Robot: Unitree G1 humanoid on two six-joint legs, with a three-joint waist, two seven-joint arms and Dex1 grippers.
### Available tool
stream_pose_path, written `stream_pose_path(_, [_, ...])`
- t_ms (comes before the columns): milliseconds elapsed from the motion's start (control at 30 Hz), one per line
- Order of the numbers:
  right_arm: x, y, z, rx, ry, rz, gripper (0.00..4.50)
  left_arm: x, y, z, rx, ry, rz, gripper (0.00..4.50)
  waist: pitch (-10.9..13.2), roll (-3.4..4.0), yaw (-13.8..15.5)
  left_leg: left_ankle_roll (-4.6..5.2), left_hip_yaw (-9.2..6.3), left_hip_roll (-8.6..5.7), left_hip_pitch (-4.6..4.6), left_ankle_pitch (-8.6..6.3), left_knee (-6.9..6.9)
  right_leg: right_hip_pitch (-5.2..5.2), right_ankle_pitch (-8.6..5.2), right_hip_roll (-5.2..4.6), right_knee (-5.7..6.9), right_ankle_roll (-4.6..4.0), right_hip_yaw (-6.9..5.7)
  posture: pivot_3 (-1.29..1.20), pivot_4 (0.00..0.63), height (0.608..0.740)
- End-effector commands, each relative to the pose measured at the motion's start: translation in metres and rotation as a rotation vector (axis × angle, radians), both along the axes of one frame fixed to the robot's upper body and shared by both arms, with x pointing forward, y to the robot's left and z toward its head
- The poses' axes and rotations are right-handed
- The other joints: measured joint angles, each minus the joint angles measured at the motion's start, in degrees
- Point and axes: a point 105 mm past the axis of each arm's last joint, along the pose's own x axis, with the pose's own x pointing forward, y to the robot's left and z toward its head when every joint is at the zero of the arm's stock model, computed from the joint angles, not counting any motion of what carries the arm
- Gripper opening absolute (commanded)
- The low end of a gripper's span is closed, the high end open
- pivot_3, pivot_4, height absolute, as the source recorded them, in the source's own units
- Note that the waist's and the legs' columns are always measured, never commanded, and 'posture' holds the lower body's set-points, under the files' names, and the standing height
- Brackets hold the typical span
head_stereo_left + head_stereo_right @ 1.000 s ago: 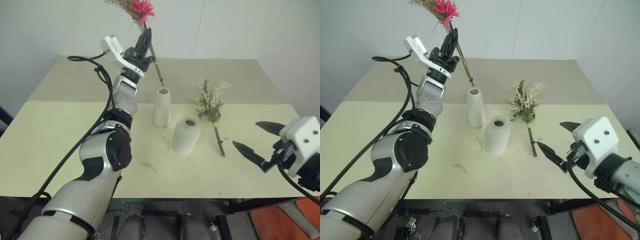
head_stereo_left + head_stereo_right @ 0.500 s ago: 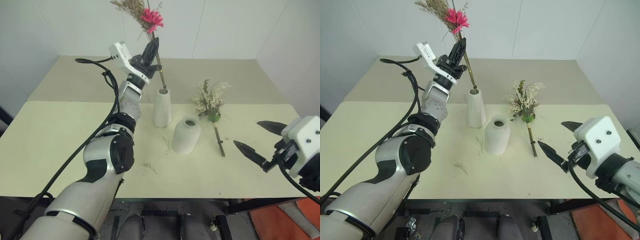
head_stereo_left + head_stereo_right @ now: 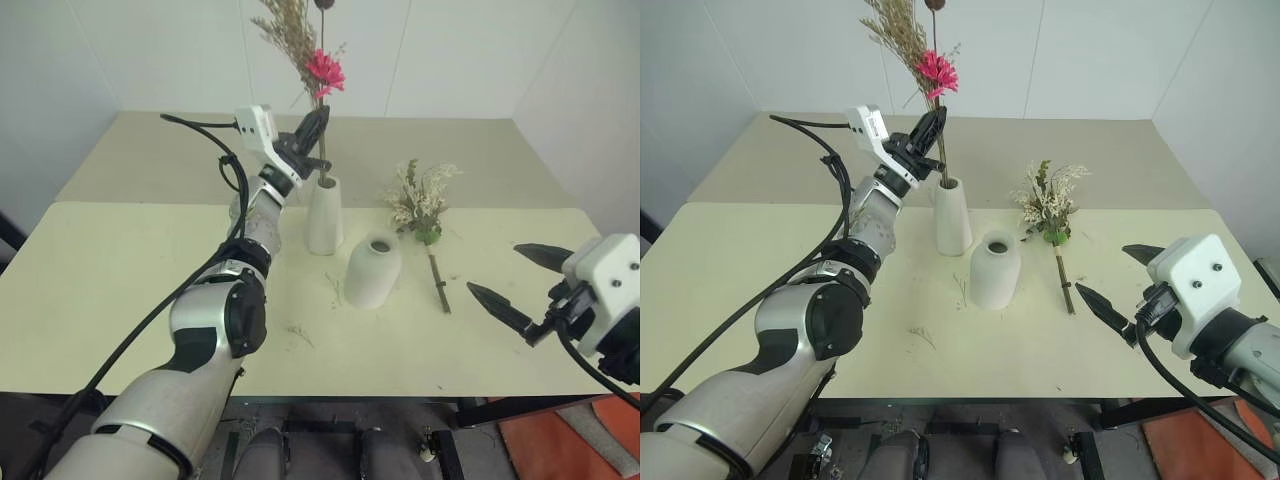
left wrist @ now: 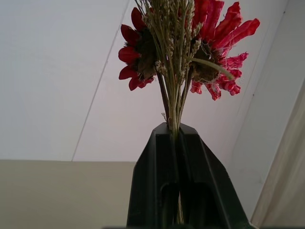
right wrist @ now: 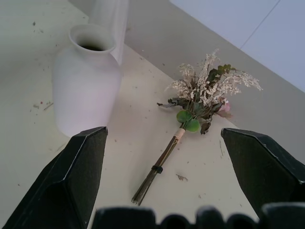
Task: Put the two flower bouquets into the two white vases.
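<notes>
While the daisy bouquet (image 3: 925, 60) is clenched by its stems in the left tool (image 3: 930, 132), its long axis is held nearly upright, directly over the mouth of the tall vase (image 3: 951, 216), with the stem ends apparently already inside the mouth. A straight descent is judged to be all that is called for. The right tool (image 3: 1118, 288) hangs released, nearer to the cream bouquet (image 3: 1051, 213), which lies flat on the table (image 3: 760, 290), stems pointing toward that tool. The rounded vase (image 3: 995, 268) stands empty between, just beside the tall one.
</notes>
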Motion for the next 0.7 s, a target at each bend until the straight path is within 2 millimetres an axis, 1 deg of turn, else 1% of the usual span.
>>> stream_pose_path(33, [-0.0015, -0.0014, 0.0106, 0.009, -0.055, -0.005, 4.5, -0.0049, -0.0054, 0.0049, 0.041, -0.063, -0.004, 0.01, 0.0, 0.0, 0.0, 0.0, 0.0, -0.01, 0.0, 0.0, 0.0, 0.0, 0.0, 0.0, 0.0, 0.0, 0.0, 0.0, 0.15, 0.74])
stream_pose_path(200, [-0.0017, -0.002, 0.0086, 0.008, -0.052, -0.009, 4.5, -0.0078, -0.0105, 0.0015, 0.068, -0.081, -0.02, 0.01, 0.0, 0.0, 0.0, 0.0, 0.0, 0.0, 0.0, 0.0, 0.0, 0.0, 0.0, 0.0, 0.0, 0.0, 0.0, 0.0, 0.15, 0.74])
stream_pose_path(367, [-0.0007, -0.0016, 0.0067, 0.004, -0.05, -0.012, 4.5, -0.0096, -0.0098, 0.0023, 0.081, -0.097, -0.037, 0.01, 0.0, 0.0, 0.0, 0.0, 0.0, 0.0, 0.0, 0.0, 0.0, 0.0, 0.0, 0.0, 0.01, 0.0, 0.0, 0.0, 0.15, 0.74])
stream_pose_path(500, [0.001, -0.0035, 0.0064, -0.001, -0.049, -0.017, 4.5, -0.0117, -0.0096, 0.0009, 0.092, -0.104, -0.068, 1.02, 0.0, 0.0, 0.0, 0.0, 0.0, 0.0, 0.0, 0.0, 0.0, 0.0, 0.0, 0.0, 0.01, 0.0, 0.0, 0.0, 0.15, 0.74])
stream_pose_path(700, [0.0045, -0.0032, 0.005, -0.004, -0.048, -0.011, 4.5, -0.0122, -0.0059, -0.0026, 0.125, -0.117, -0.056, 2.94, 0.0, 0.0, 0.0, 0.0, 0.0, 0.0, 0.01, 0.0, 0.0, 0.0, 0.0, 0.0, 0.01, 0.0, 0.0, 0.0, 0.15, 0.74])
